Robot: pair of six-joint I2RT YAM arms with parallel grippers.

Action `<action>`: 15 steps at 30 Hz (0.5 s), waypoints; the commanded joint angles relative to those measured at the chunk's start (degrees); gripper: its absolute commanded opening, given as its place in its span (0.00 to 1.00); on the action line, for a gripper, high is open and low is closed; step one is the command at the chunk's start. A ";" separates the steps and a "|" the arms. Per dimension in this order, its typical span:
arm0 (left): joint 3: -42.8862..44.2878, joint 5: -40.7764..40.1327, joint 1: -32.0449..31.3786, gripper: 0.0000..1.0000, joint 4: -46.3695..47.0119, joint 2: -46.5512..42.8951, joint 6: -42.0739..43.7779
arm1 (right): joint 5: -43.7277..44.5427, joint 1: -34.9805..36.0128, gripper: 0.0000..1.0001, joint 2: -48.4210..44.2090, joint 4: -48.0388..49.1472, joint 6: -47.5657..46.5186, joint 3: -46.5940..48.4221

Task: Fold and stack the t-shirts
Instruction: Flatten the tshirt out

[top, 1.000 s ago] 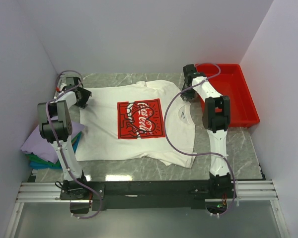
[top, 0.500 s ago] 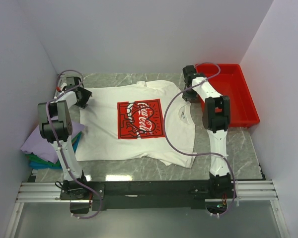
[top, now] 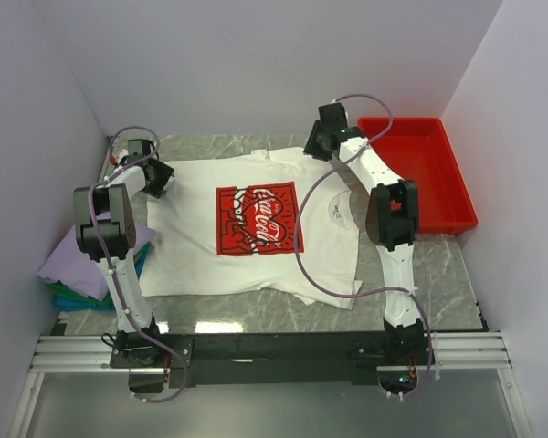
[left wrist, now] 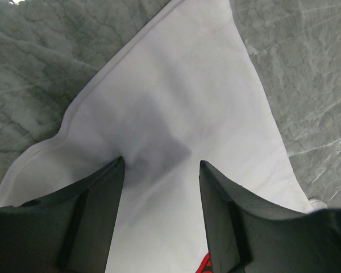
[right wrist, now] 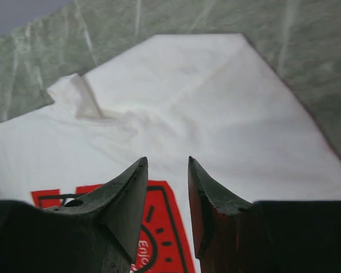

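Over the white t-shirt (top: 192, 246), the right fingers (right wrist: 128, 199) have shifted left

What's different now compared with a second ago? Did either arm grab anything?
The right gripper swung left from beside the red tray to hover over the white t-shirt near its collar, jaws open, holding nothing. The left gripper barely shifted, also open. The shirt and folded stack stayed put.

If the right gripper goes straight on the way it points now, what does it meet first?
Probably the white t-shirt: the right gripper aims at its cloth between back sleeve and red print.
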 commanded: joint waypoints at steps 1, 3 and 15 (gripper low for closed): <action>0.98 0.83 -0.44 0.61 -1.39 1.55 1.27 | -5.23 -0.50 0.41 3.85 8.06 7.28 -1.16; 1.07 0.74 -0.53 0.61 -1.39 1.46 1.35 | -5.85 -0.50 0.41 4.47 11.41 9.47 -3.01; 2.04 1.36 -0.79 0.61 -1.39 2.16 1.71 | -5.06 -2.69 0.41 9.21 7.03 15.63 -0.73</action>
